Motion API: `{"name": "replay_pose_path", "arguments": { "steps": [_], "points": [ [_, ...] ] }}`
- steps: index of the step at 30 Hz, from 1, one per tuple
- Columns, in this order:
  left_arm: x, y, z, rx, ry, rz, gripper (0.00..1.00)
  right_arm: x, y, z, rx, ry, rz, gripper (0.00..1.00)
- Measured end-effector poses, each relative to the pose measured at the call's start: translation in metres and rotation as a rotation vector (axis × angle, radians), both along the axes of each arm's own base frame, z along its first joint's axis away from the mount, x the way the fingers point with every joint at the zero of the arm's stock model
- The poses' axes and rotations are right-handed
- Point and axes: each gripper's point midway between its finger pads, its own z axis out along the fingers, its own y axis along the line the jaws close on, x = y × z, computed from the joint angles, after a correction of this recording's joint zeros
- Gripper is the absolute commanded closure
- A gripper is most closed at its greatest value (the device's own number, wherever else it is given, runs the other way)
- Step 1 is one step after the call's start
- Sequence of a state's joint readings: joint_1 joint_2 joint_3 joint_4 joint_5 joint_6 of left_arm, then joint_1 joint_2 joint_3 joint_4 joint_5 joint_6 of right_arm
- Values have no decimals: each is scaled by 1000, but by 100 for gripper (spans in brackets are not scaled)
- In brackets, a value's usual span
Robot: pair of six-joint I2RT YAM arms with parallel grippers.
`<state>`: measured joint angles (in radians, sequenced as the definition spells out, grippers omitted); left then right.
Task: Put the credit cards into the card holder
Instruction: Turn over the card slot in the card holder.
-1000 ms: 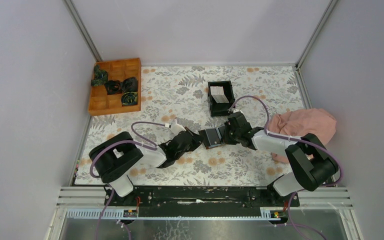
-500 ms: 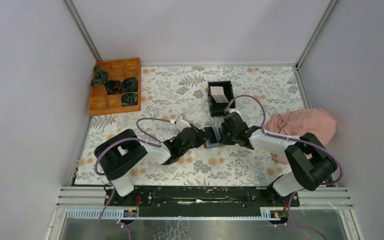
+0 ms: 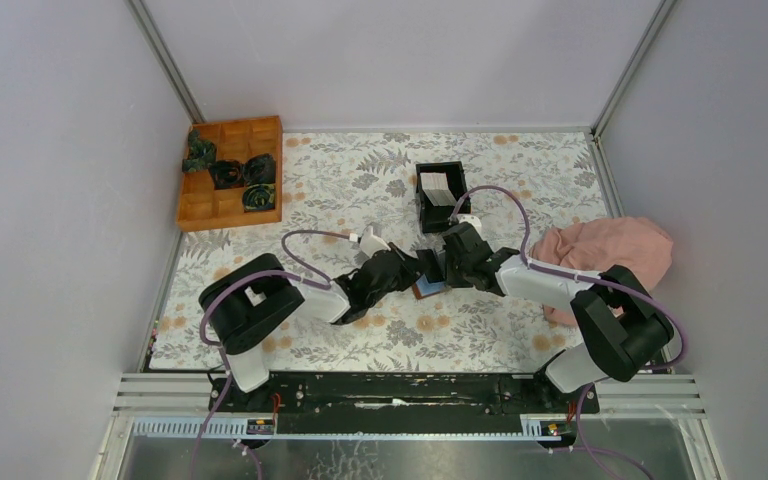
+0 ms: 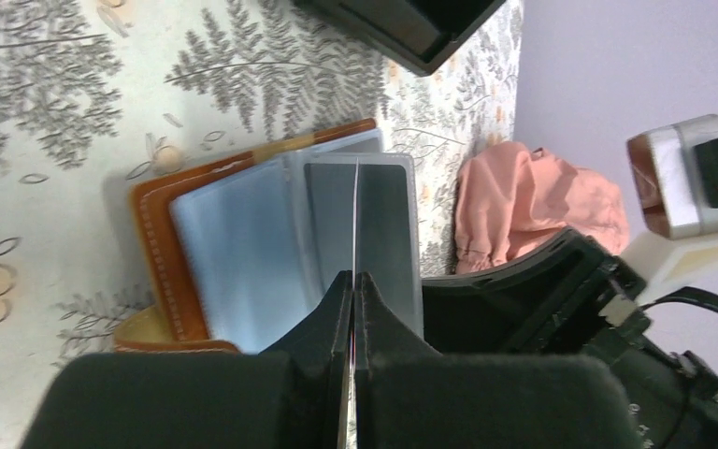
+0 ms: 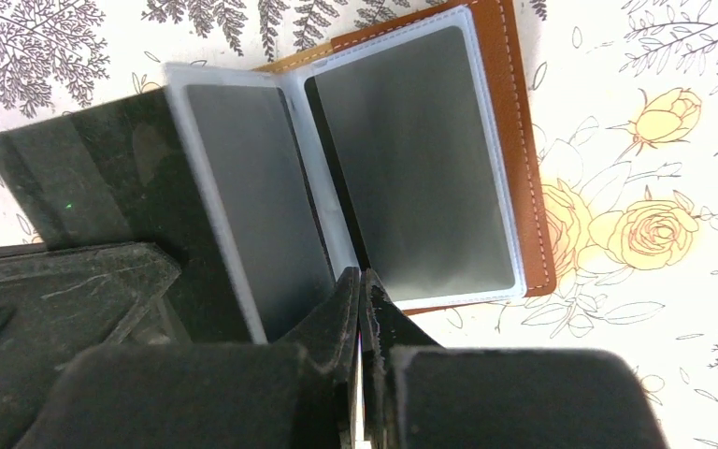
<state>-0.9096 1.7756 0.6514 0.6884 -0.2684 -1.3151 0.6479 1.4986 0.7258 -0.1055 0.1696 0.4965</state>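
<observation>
The left pincer [image 4: 353, 292] is shut on a black credit card at the card holder [image 5: 522, 178], laid open on the tabletop [image 3: 340, 180] between the arms. The right pincer [image 5: 361, 285] is closed on a leaf at its fold. Credit cards [image 3: 438, 188] are seen in the black box [image 3: 457, 168] behind.

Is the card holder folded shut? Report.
No, the card holder lies open, its clear sleeves spread over the brown cover.
</observation>
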Motion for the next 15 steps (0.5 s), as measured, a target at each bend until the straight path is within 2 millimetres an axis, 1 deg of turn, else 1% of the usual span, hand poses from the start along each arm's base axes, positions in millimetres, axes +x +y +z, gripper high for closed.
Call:
{"name": "replay_pose_path", "arguments": {
  "steps": [5, 8, 11, 15],
  "points": [
    [5, -11, 14, -16, -31, -13, 100, 0, -4, 0, -22, 0, 0, 99],
    [7, -16, 18, -17, -43, -20, 100, 1, -8, 0, -41, -5, -8, 99],
    [7, -19, 15, -10, -41, -24, 100, 2, -13, 3, -63, -19, -24, 99],
    [5, -20, 2, 12, -24, -30, 100, 7, -19, 15, -71, -64, -47, 98]
  ]
}}
